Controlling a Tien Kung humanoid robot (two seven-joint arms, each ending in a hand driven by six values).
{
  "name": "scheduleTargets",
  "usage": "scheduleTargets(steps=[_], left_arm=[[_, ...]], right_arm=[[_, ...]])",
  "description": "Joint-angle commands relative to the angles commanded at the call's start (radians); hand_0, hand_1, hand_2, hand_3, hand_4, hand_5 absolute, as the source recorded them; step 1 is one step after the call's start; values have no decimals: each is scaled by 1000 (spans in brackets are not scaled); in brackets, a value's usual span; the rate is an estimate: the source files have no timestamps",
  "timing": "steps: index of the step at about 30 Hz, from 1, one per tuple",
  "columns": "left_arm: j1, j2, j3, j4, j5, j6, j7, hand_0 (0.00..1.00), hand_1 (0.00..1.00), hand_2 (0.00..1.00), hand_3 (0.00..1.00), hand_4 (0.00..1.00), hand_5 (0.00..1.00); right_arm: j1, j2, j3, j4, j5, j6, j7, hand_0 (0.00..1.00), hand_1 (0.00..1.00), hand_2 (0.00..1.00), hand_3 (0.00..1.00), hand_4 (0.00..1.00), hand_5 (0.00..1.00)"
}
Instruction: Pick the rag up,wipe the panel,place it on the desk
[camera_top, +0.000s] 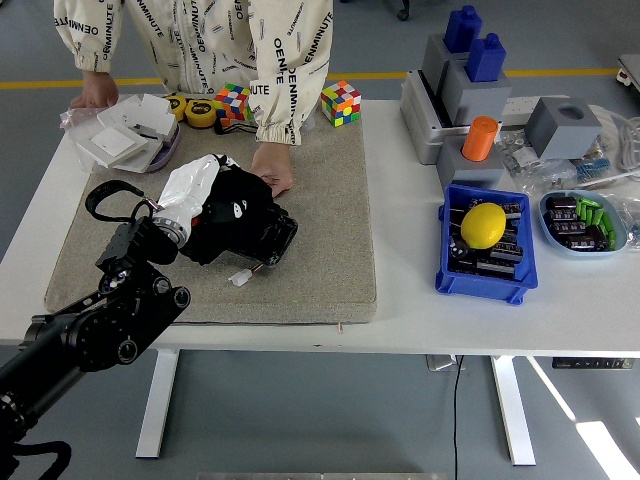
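Head view: The left arm is seen entering from the lower left corner and reaching over the white counter (400, 250). The left hand (190, 190), covered in white, is laid on the black rag (240, 215), with its fingers hidden in the folds; whether the cloth is clenched or only pressed cannot be told. The rag is bunched in a heap on the grey panel (320, 240), near the panel's middle. A small white tag (240, 278) is shown just beside the heap's near edge.

At the far side a person in a printed white jacket is seen. One of the person's hands (272, 165) is placed on the panel, touching the rag's far edge. The other hand (95, 93) rests at the far left corner, beside a pile of white packets (125, 135).

Two colour cubes (341, 102) are located along the panel's far edge. To the right, well apart from the panel, a blue bin (470, 275) is shown holding a yellow lemon-shaped item (484, 224), with an orange cylinder (480, 138) behind it.
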Motion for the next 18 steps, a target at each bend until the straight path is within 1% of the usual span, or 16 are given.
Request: scheduleTargets(steps=[6, 10, 16, 18], left_arm=[[-21, -3, -99, 85, 57, 7, -6, 186, 274, 400, 564, 686, 2], [-26, -2, -151, 128, 85, 14, -10, 186, 274, 400, 564, 686, 2], [-29, -1, -241, 180, 145, 33, -20, 186, 274, 400, 564, 686, 2], [-24, 2, -279, 185, 155, 45, -26, 186, 274, 400, 564, 686, 2]], right_arm=[[0, -1, 0, 0, 0, 0, 0, 514, 553, 491, 519, 847, 347], [0, -1, -1, 0, 1, 0, 0, 517, 552, 491, 519, 847, 345], [0, 0, 3, 0, -1, 0, 0, 516, 552, 490, 519, 846, 345], [0, 0, 1, 1, 2, 0, 1, 516, 552, 490, 519, 846, 345]])
